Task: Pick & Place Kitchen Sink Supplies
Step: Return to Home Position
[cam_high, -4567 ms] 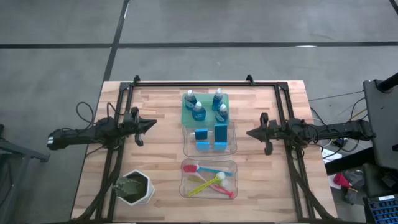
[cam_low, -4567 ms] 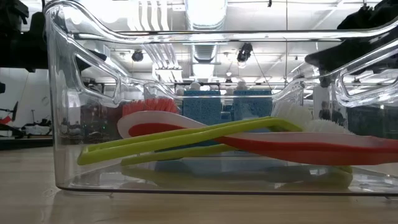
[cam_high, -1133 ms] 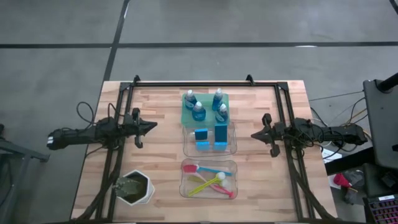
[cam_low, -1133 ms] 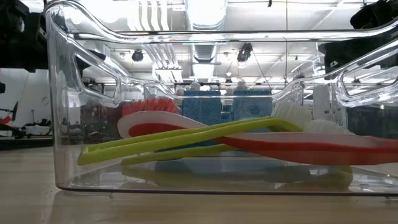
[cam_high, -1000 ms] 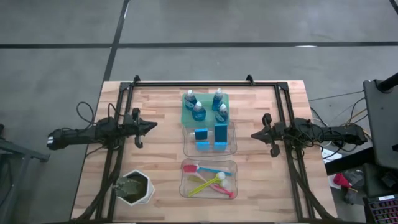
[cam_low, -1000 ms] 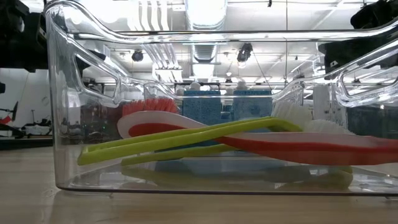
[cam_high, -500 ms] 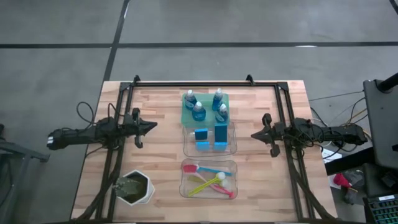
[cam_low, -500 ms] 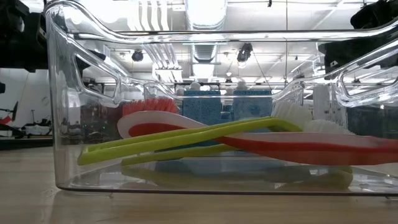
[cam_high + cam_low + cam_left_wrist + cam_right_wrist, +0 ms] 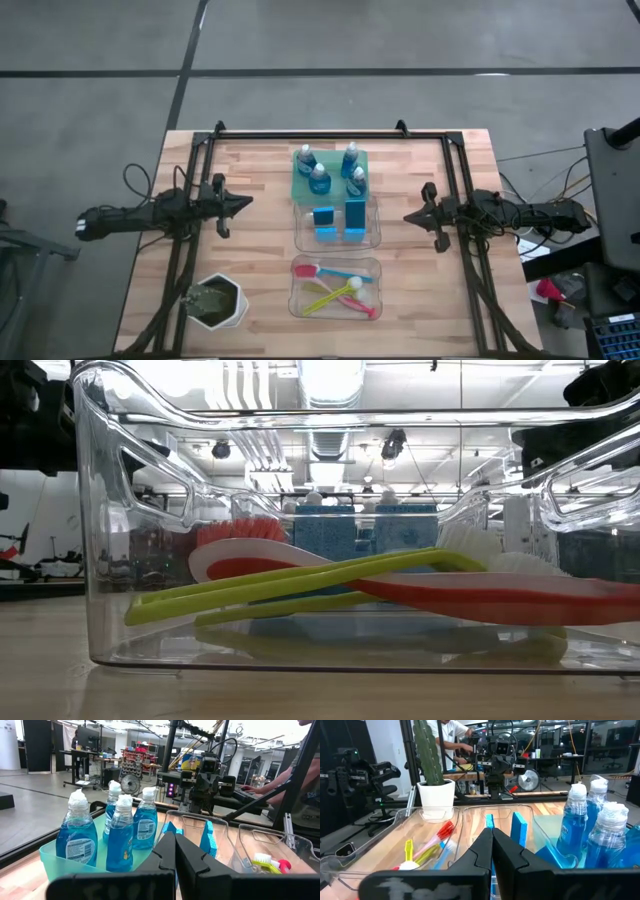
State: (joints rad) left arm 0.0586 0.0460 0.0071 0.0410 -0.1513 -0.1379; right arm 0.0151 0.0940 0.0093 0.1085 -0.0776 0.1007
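Observation:
Several small bottles of blue liquid [image 9: 331, 167] stand upright in a green tray [image 9: 300, 187] at the table's middle far side. Just nearer, blue sponges [image 9: 340, 220] stand on edge in a clear bin [image 9: 372, 235]. The long-handled brushes [image 9: 335, 288], yellow-green, red and blue, lie in a second clear bin [image 9: 296, 300] toward the near edge. My left gripper [image 9: 246, 201] is shut and held level left of the bins, with nothing in it. My right gripper [image 9: 408, 216] is shut and level on their right. The bottles [image 9: 120, 835] and sponges [image 9: 517, 829] also show past the fingers in each wrist view.
A white hexagonal pot of greenery [image 9: 217, 303] stands near the table's near left corner. A black frame [image 9: 310, 133] runs along the far edge and down both sides. Bare wood lies between each gripper and the bins. A person [image 9: 452, 735] is in the room beyond.

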